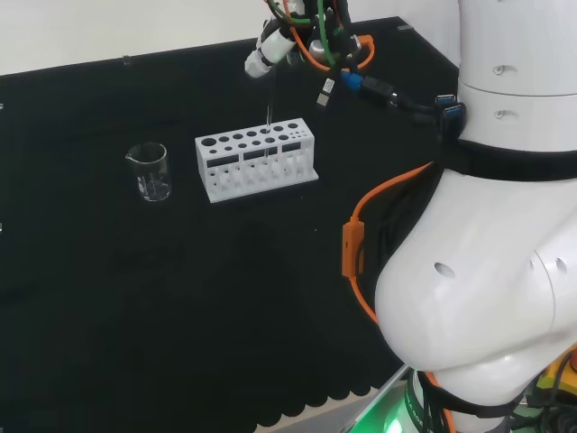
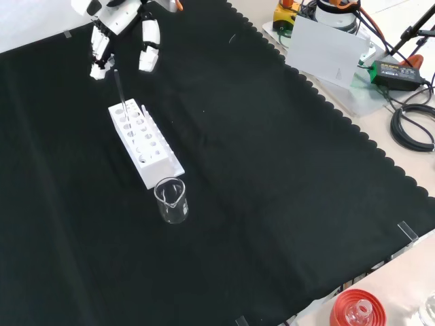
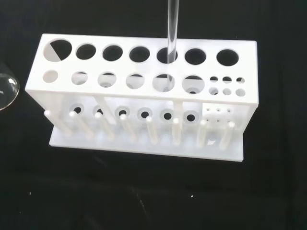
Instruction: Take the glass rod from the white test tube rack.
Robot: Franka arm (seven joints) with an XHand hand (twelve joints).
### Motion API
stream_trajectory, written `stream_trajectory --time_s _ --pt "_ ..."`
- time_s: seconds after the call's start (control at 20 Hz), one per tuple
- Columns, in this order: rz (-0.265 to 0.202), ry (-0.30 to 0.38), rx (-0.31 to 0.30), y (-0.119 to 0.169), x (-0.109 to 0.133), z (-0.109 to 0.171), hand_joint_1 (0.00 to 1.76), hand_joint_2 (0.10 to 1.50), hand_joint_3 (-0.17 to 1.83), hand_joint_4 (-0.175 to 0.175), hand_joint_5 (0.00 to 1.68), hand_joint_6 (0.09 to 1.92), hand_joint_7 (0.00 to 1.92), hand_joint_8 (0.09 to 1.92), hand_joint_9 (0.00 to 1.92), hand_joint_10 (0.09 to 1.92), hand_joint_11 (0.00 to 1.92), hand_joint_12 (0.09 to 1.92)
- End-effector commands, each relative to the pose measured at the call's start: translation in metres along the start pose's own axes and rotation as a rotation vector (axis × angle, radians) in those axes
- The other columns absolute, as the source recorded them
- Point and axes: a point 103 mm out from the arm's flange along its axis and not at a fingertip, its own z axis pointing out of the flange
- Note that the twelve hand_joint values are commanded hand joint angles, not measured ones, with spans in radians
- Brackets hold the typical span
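The white test tube rack (image 1: 257, 158) (image 2: 143, 142) (image 3: 144, 96) stands on the black cloth. A clear glass rod (image 1: 269, 113) (image 2: 119, 92) (image 3: 171, 33) rises nearly upright from it, and in the wrist view its lower end still sits in one of the rack's top holes. The hand (image 1: 270, 50) (image 2: 119, 24) hangs above the rack with its fingers spread open near the rod's upper end.
An empty glass beaker (image 1: 151, 171) (image 2: 171, 200) (image 3: 5, 91) stands close to one end of the rack. The arm's white links (image 1: 487, 271) stand at the head view's right. A red ribbed stand (image 2: 357, 309) and cables (image 2: 411, 122) lie beyond the cloth's scalloped edge.
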Motion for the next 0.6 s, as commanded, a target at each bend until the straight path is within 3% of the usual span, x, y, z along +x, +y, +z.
stream_trajectory --time_s 0.05,0.6 --pt "-0.014 -0.009 0.01 0.003 0.003 0.004 0.42 0.82 0.37 -0.01 0.36 0.1 0.38 0.84 0.58 0.88 0.59 1.35" --pt "-0.014 -0.02 0.045 0.017 -0.004 0.017 0.43 0.85 0.36 -0.009 0.37 0.12 0.39 0.84 0.61 0.86 0.64 1.33"
